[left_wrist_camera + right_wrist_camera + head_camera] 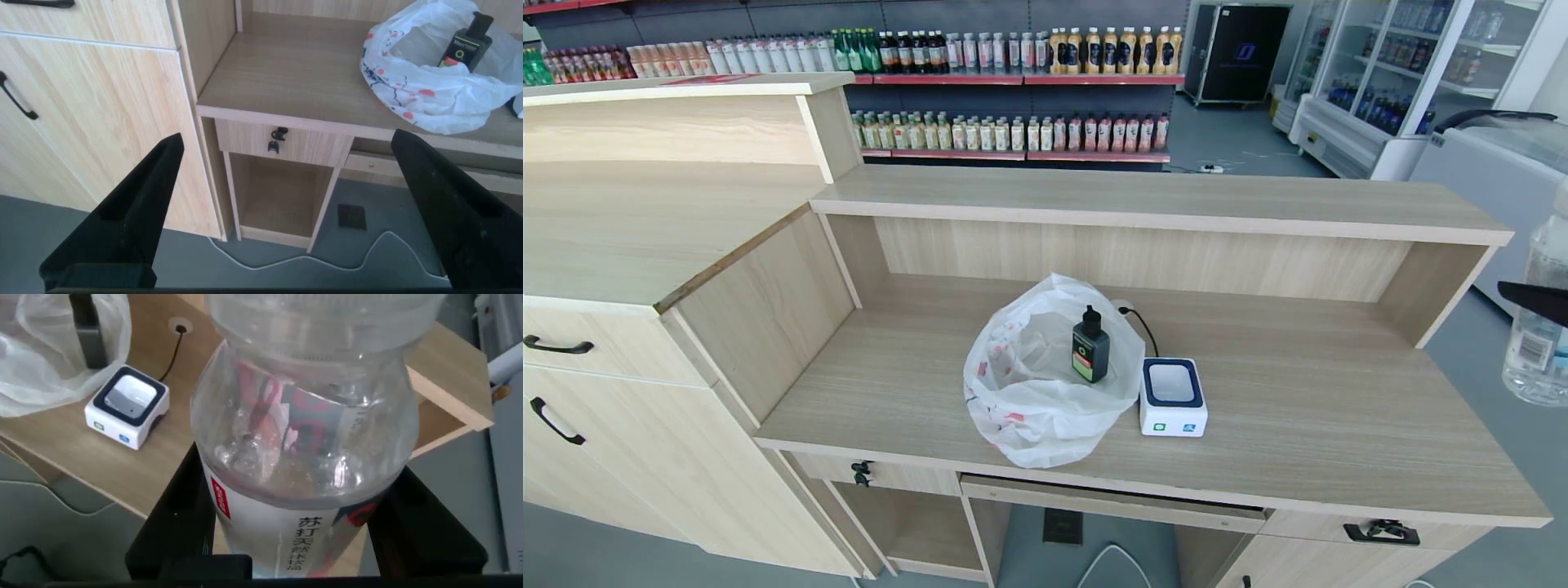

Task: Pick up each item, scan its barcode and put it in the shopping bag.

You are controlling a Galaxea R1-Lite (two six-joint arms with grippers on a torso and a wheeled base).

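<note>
At the desk's [1339, 408] front edge, the shopping bag [1029, 408] gapes, ready for goods. Off the right end, the right gripper [302, 547] clamps a clear water bottle [310, 474], printed label outward, likely for the scanner [1173, 396] touching the bag. The left gripper [288, 139] hangs wide, empty, in front of and above the front-left corner. A dark bottle [1090, 347] stands bagged.

Light wood counter [1258, 384] at centre. Drink shelves [1013, 82] at 12 o'clock, glass-door coolers [1380, 65] at 2 o'clock. Grey floor [1233, 139].
</note>
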